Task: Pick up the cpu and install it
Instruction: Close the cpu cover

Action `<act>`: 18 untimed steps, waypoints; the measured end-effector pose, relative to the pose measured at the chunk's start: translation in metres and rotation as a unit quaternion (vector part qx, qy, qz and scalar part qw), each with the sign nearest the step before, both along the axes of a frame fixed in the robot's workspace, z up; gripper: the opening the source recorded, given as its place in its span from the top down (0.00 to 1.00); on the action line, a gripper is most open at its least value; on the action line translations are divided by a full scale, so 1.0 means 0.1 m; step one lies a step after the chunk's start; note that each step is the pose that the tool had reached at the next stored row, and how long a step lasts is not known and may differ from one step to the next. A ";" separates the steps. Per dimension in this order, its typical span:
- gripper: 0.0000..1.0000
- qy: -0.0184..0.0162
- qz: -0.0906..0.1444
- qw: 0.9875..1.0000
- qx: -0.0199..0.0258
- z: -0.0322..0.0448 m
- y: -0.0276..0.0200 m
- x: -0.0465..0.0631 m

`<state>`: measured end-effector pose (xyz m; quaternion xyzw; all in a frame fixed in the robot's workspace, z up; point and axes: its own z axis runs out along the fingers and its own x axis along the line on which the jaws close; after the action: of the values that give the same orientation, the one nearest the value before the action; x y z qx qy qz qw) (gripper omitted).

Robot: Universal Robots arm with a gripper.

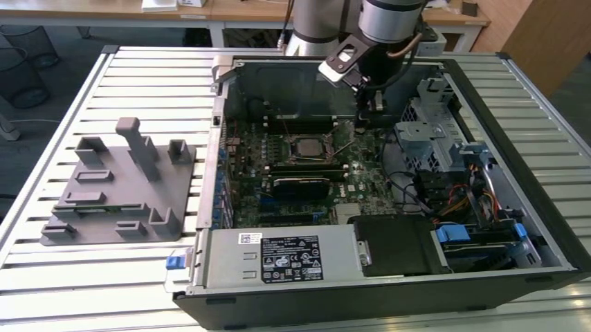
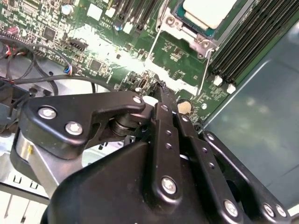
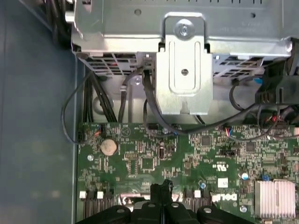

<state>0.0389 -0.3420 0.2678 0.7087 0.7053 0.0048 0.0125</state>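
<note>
The cpu [image 2: 210, 11], a pale silver square chip, lies in the metal-framed socket [image 2: 180, 25] on the green motherboard [image 3: 149, 158]; in the exterior view the cpu [image 1: 305, 147] sits mid-board inside the open computer case [image 1: 517, 228]. My gripper [image 1: 376, 104] hangs over the board beside the socket, toward the exterior view's right. In both wrist views its black fingertips [image 2: 162, 93] are pressed together just above the board with nothing between them. The gripper [image 3: 161, 186] hovers near the memory-slot ends, apart from the cpu.
A grey plastic tray with upright posts [image 1: 120, 187] stands on the slatted table at the exterior view's left. A metal drive cage [image 3: 184, 70], black cables [image 3: 117, 98], memory slots [image 2: 252, 42], a coin battery [image 3: 109, 146] and a thin socket lever [image 2: 205, 70] surround the gripper.
</note>
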 end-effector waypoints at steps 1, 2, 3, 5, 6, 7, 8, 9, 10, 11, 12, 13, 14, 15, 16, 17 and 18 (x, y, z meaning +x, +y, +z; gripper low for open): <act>0.89 0.000 0.000 1.000 0.000 -0.003 0.001 0.01; 0.89 0.000 0.000 1.000 0.000 -0.009 0.002 0.01; 0.89 0.000 0.000 1.000 0.000 -0.016 0.003 0.02; 0.89 0.000 0.000 1.000 0.000 -0.038 0.013 0.06; 0.89 0.000 0.000 1.000 0.000 -0.054 0.019 0.08; 0.89 0.000 0.000 1.000 0.000 -0.071 0.028 0.09; 0.89 0.001 0.000 1.000 0.000 -0.087 0.038 0.10; 0.89 0.001 0.000 1.000 0.000 -0.102 0.047 0.11; 0.89 0.001 0.000 1.000 0.000 -0.119 0.055 0.11; 0.89 0.001 0.000 1.000 0.000 -0.136 0.062 0.12; 0.89 0.001 0.000 1.000 0.000 -0.154 0.065 0.12; 0.89 0.001 0.000 1.000 0.000 -0.171 0.067 0.12; 0.89 0.001 0.000 1.000 0.000 -0.186 0.068 0.12; 0.89 0.001 0.000 1.000 0.000 -0.198 0.068 0.11; 0.89 0.001 0.000 1.000 0.000 -0.207 0.069 0.11; 0.89 0.001 0.000 1.000 0.000 -0.212 0.069 0.09; 0.89 0.001 0.000 1.000 0.000 -0.217 0.069 0.07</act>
<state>0.0455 -0.3351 0.2462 0.7087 0.7054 0.0044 0.0120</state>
